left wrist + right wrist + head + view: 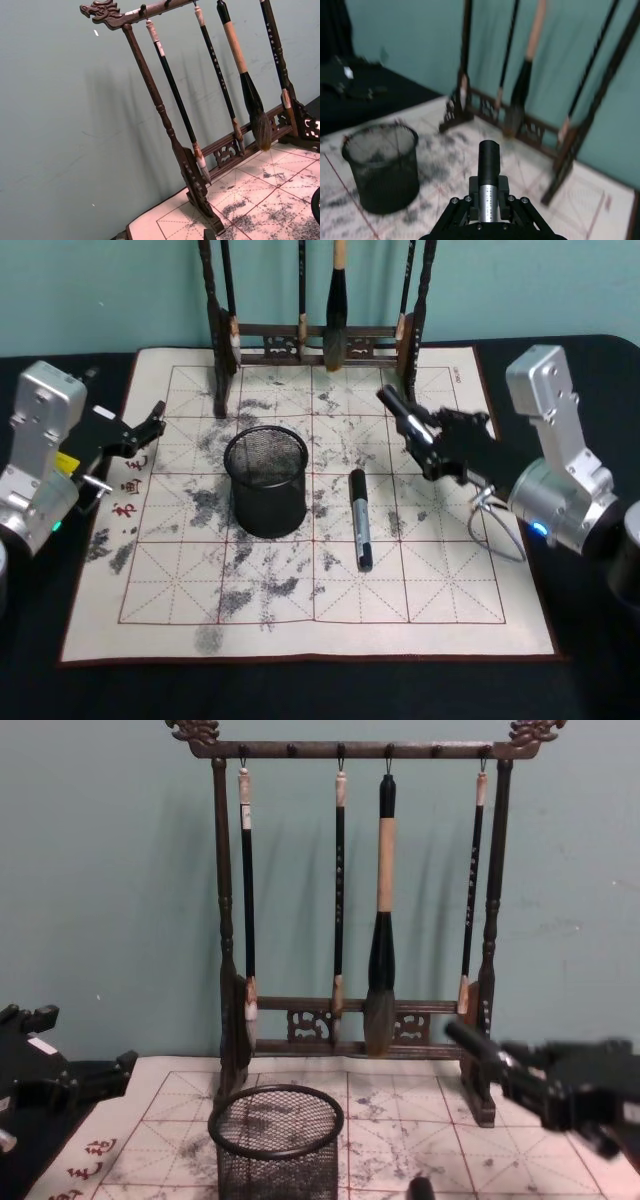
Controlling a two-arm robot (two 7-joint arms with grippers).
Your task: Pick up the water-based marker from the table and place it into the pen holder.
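Tabletop (pixel 300 690) in black across the head view, with a pale, ink-smudged calligraphy mat (pixel 450 610) spread over most of it. At top centre, on the mat's far edge, a dark wooden brush rack (pixel 218 370) hung with brushes. At the left edge, the left gripper (pixel 145 430), parked beside the mat. Right of centre, the right gripper (pixel 415 428), raised over the mat and clamped on a water-based marker (pixel 488 170): black cap, silver barrel, pinched between the fingers in the right wrist view. Left of centre, the pen holder (pixel 268 505), upright on the mat, nothing seen inside. Between holder and right gripper, lower in the frame, a second marker (pixel 359 520) flat on the mat, long axis running top to bottom.

Judged as the carry stage: pickup done, drop not yet. Holder to the left of and slightly below the held marker in the head view, near but not under it. Held marker's long axis slanted toward upper left, cap aimed at the rack, clearly slanted in the chest view too. Probably to be tipped toward upright over the holder's rim before release. Right arm not clearly the nearer.
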